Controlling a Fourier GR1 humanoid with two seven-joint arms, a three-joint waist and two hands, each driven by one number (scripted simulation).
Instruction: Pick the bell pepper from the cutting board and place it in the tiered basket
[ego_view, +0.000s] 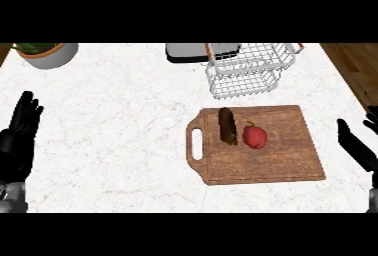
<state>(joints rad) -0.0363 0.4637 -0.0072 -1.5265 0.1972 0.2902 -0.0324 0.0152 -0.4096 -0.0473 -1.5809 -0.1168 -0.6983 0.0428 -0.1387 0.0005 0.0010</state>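
No legible lettering, label, brand, number or sign on the counter (111, 140) or anything upon it

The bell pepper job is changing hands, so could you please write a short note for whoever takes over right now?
Left hand: open, resting at the left edge, holding nothing.
Right hand: open, resting at the right edge, holding nothing.
Bell pepper: on the cutting board, beside a dark oblong item.
Tiered basket: beyond the board, no pepper in it.
Done: nothing.
Left: grasp, carry, place.
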